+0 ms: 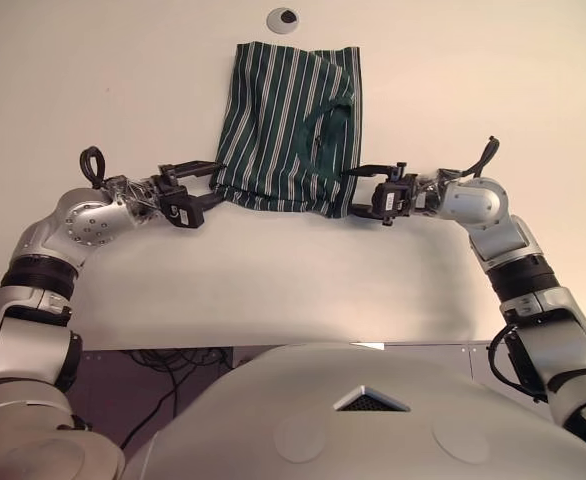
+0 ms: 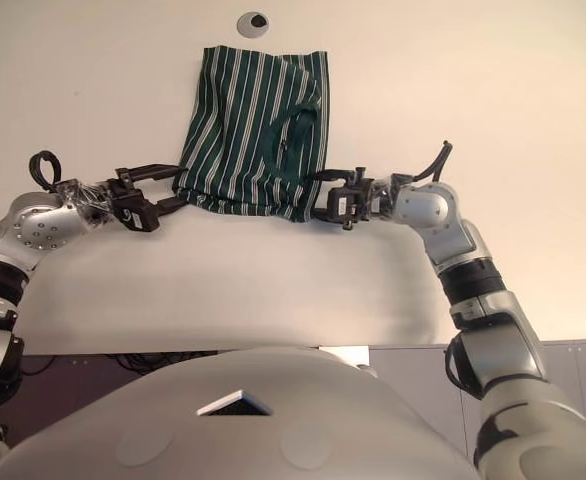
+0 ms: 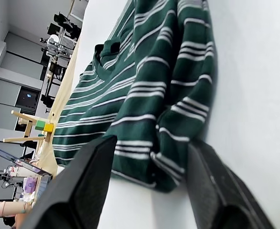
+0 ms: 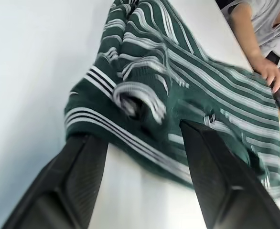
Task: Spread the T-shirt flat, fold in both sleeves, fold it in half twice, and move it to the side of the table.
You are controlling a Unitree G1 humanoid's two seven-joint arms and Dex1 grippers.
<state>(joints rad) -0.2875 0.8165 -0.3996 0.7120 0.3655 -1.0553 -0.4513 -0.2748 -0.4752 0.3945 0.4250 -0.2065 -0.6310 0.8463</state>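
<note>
no readable text, no labels except a small white sticker on each gripper, no numbers, no signs on anything

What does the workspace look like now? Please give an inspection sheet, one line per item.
Surface: white table, plain.
Job's things: green striped T-shirt, rumpled, at the table's far middle.
Clutter: round grey fitting in the table beyond the T-shirt.
Grippers: left gripper open around the T-shirt's near left corner; right gripper open around its near right corner.
Cables: dark cables below the table's near edge.
Surroundings: wooden frame with coloured blocks in the room behind.
</note>
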